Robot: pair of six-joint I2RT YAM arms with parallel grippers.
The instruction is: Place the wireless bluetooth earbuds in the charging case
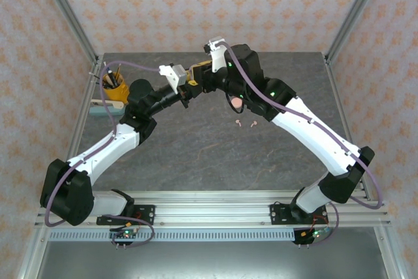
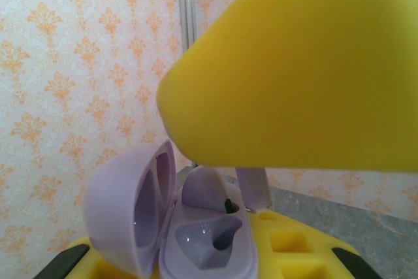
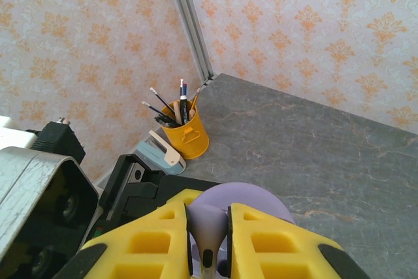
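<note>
I judge the lilac earbud [image 3: 208, 232] light and slick; my right hand [image 3: 209, 215] pinches its head. Beneath, my left hand [image 2: 196, 271] clamps the case [image 2: 134, 213].

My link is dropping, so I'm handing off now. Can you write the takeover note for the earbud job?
Left hand: shut on the open lilac case.
Right hand: shut on a lilac earbud just over that case, not yet seated; one socket shows empty.
Table: two pink earbuds lying loose.
Done: case open, bud in hand.
Left: seat it, then the pink pair.
</note>
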